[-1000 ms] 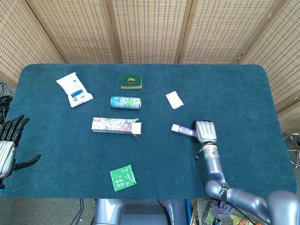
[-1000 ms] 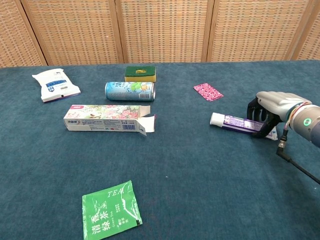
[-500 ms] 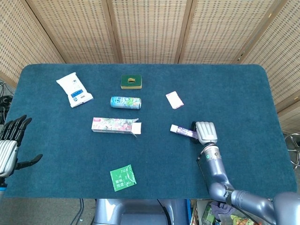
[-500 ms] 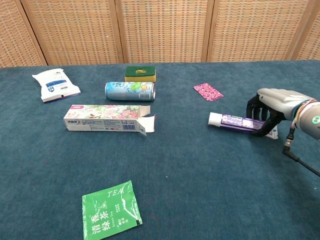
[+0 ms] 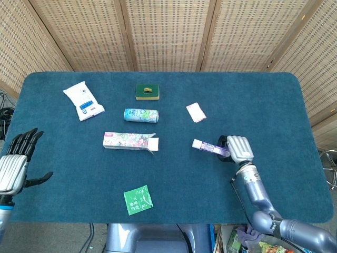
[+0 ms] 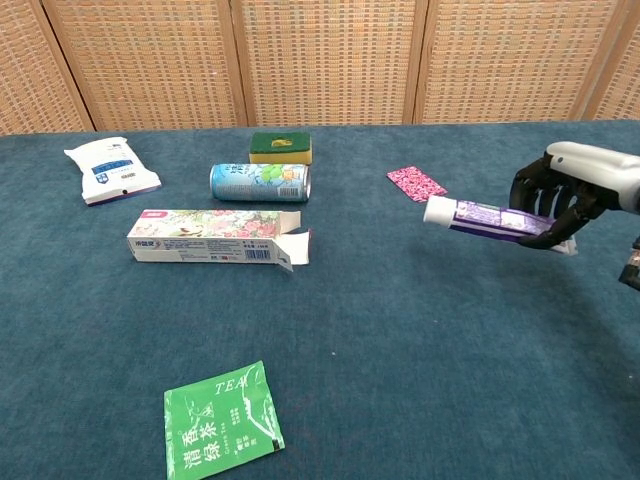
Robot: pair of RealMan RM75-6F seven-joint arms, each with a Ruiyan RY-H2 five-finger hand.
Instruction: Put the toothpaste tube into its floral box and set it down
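The purple toothpaste tube point(image 6: 485, 219) with its white cap pointing left hangs above the table, gripped at its tail end by my right hand point(image 6: 562, 198). In the head view the same tube point(image 5: 209, 147) sticks out leftward from the right hand point(image 5: 238, 148). The floral box point(image 6: 212, 237) lies flat left of centre, its open flap end facing right; it also shows as the floral box point(image 5: 130, 141) in the head view. My left hand point(image 5: 15, 167) hovers at the table's left edge, fingers spread, holding nothing.
A drink can point(image 6: 260, 182) lies behind the box, with a green sponge point(image 6: 280, 147) further back. A white wipes pack point(image 6: 110, 169) sits far left, a pink card point(image 6: 417, 183) near the tube, a green tea sachet point(image 6: 222, 421) at the front.
My right hand has lifted the toothpaste tube off the table and moved slightly right. The left hand has drifted a little further into view.
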